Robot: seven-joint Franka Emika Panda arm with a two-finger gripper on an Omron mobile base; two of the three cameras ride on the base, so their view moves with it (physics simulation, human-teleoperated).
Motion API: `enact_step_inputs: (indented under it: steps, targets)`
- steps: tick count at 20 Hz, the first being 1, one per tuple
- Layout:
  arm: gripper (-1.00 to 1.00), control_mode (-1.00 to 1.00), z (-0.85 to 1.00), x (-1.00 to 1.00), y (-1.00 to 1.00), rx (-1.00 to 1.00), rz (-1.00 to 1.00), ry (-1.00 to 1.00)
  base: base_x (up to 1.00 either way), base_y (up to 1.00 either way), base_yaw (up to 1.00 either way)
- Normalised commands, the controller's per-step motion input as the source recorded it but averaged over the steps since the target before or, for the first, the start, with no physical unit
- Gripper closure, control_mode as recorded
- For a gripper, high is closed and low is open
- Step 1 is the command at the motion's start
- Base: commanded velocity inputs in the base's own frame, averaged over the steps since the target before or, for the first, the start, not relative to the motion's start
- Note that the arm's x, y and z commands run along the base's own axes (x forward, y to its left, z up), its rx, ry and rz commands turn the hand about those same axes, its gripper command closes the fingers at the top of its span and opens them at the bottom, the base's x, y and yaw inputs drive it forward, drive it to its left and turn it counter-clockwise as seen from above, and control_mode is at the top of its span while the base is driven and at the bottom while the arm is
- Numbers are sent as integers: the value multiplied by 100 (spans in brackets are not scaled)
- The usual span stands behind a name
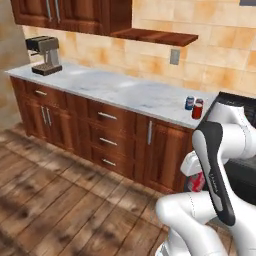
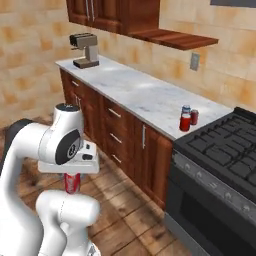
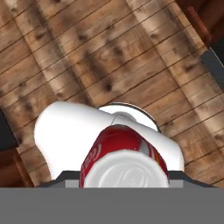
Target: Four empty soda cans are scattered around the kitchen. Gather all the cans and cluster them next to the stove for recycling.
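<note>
My gripper hangs low over the wood floor, shut on a red soda can that points down from the hand. The held red can shows partly behind the arm in the left base view. In the hand view its silver top and red side sit close to the lens, between the fingertips. On the marble counter, right beside the black stove, stand three more cans: a red can in front, a blue can behind it and a small red can. They appear as a blue can and two red cans in the left base view.
A coffee machine stands at the counter's far left end. Wood drawers and cabinet doors line the counter front. A wooden shelf and wall cabinets hang above. The plank floor lies open to the left.
</note>
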Motion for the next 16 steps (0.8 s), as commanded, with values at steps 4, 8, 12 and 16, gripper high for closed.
enact_step_inputs:
  steps: [4, 8, 12, 16]
  targets:
    - [100, 100, 0, 0, 0, 0, 0, 0, 47, 70, -69]
    - [100, 100, 0, 0, 0, 0, 0, 0, 98, 100, -41]
    - [100, 100, 0, 0, 0, 0, 0, 0, 98, 69, -50]
    - [100, 100, 0, 0, 0, 0, 0, 0, 62, 18, -77]
